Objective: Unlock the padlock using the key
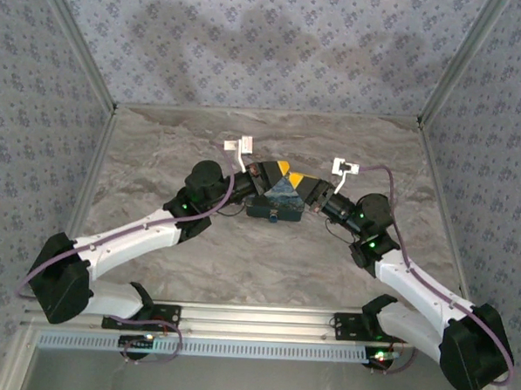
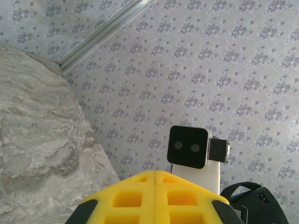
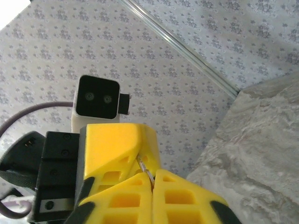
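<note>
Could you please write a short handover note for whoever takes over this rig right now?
Left gripper: shut; what it grips is hidden.
Right gripper: shut on a thin metal piece, probably the key.
The two grippers meet tip to tip above a dark box with the padlock on its front.
Done: both grippers are at the key.
Left: insert the key, turn it, and free the shackle.

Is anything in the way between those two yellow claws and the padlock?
Nothing visible. Both the left gripper and right gripper meet in the air, away from the padlock; the right one pinches a thin metal piece, possibly the key.
</note>
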